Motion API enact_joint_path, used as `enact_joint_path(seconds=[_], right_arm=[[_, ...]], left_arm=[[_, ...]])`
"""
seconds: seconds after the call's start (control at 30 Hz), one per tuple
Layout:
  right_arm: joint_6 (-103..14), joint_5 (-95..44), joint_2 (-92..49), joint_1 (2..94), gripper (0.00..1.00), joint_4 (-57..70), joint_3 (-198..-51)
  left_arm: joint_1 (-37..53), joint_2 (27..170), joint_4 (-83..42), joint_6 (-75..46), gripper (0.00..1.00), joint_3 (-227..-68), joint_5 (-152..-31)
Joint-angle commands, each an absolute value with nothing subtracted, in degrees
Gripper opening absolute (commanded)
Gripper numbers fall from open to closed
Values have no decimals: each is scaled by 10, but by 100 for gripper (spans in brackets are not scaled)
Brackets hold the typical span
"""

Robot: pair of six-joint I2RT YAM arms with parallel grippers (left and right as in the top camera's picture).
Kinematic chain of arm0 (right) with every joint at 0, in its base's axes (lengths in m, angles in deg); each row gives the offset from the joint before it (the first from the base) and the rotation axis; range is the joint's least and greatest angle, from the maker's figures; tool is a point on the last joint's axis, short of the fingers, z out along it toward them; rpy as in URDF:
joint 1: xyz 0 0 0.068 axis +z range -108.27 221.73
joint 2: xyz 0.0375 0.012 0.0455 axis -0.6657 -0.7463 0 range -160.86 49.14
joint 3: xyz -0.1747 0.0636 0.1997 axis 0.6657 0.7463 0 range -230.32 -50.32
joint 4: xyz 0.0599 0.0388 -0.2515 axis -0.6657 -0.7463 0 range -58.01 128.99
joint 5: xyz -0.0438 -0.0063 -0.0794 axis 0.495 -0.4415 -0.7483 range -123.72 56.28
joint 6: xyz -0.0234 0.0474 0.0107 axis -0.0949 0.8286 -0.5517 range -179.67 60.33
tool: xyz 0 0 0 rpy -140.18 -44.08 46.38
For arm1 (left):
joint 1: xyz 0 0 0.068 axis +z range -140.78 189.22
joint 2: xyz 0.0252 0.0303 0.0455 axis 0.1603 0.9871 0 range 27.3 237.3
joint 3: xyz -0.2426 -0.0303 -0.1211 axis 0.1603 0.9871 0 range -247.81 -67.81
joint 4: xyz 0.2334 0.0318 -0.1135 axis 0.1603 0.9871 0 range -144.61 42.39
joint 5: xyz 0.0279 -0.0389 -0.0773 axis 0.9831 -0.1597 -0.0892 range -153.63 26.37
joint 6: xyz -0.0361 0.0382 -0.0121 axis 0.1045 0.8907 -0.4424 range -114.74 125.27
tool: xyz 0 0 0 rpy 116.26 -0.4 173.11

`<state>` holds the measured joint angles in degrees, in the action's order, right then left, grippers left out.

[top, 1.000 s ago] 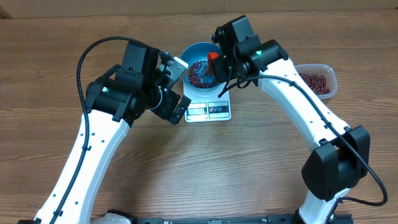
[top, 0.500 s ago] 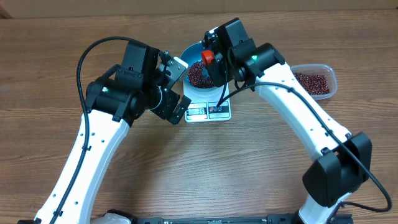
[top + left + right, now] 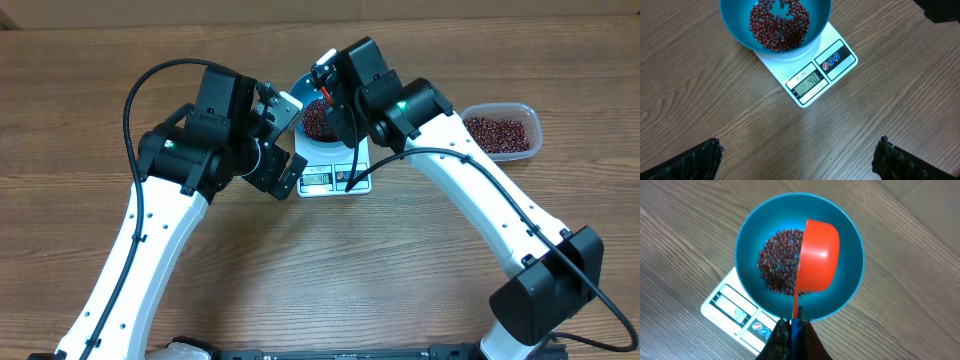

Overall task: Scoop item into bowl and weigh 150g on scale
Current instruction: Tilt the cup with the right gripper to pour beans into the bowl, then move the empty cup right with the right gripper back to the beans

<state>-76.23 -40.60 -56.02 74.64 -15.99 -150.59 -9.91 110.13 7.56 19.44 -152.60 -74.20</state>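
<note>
Grips the orange scoop (image 3: 817, 255) by its thin handle in the right end effector (image 3: 792, 330), low centre, tipped over beans (image 3: 775, 267) in the teal bowl (image 3: 747, 235) atop the scale (image 3: 725, 307), hiding some. Hangs the left end effector (image 3: 799, 152) spread wide and empty, fingers cut off at the lower corners. Display digits hard to read. Farther, upper right overhead: clear tub (image 3: 536, 128) on the table (image 3: 350, 260).

Left arm bent at the elbow and reaching inward; left gripper (image 3: 797, 157) faces down, jaws spread wide, holding nothing. Right arm arches in from the right side, wrist angled downward. Right gripper (image 3: 791, 331) is pinched tight on the thin handle of an orange scoop (image 3: 817, 255).
</note>
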Motion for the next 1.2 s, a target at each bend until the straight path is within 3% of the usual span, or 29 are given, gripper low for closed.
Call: enact_joint_path(seconds=[0.0, 0.2, 0.37, 0.63, 0.9, 1.17], right_arm=[[-795, -423, -544, 748, 4, -170, -1524], [-763, -418, -544, 748, 4, -158, -1524], [-803, -426, -544, 755, 4, -169, -1524], [-669, -468, -533, 724, 4, -156, -1524], [-624, -385, -438, 591, 4, -165, -1524], [-625, -476, -444, 450, 4, -286, -1496]], left_arm=[[-103, 1097, 76, 209, 100, -1535, -750], [-103, 1097, 76, 209, 99, -1535, -750], [-103, 1097, 76, 209, 100, -1535, -750], [-103, 1097, 76, 209, 100, -1535, -750], [-103, 1097, 76, 209, 100, -1535, -750], [-103, 1097, 76, 209, 100, -1535, -750]])
